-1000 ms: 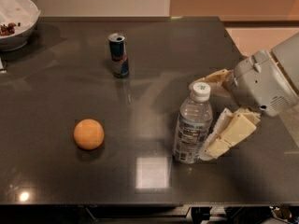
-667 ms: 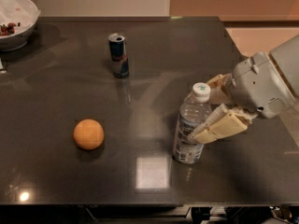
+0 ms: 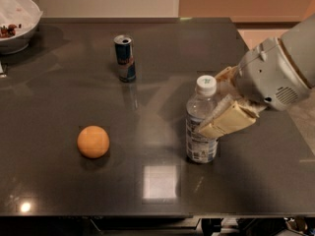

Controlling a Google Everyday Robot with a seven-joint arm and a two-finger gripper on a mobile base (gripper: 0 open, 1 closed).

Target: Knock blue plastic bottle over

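Observation:
The blue plastic bottle [image 3: 201, 124], clear with a white cap and a white-and-blue label, stands upright on the dark table [image 3: 157, 58], right of centre. My gripper [image 3: 217, 100] reaches in from the right at the bottle's upper half. Its fingers are closing on the bottle: the near cream finger [image 3: 227, 120] lies against the bottle's front right side, and the far finger [image 3: 225, 74] shows behind the cap. The gripper holds the bottle.
A slim blue-and-silver drink can [image 3: 125, 58] stands at the back, left of centre. An orange [image 3: 93, 141] lies at the front left. A white bowl [image 3: 15, 21] sits at the far left corner. The table's front edge runs well below the bottle.
My gripper has closed on the bottle's upper body. The near finger now touches the bottle. The bottle still stands.

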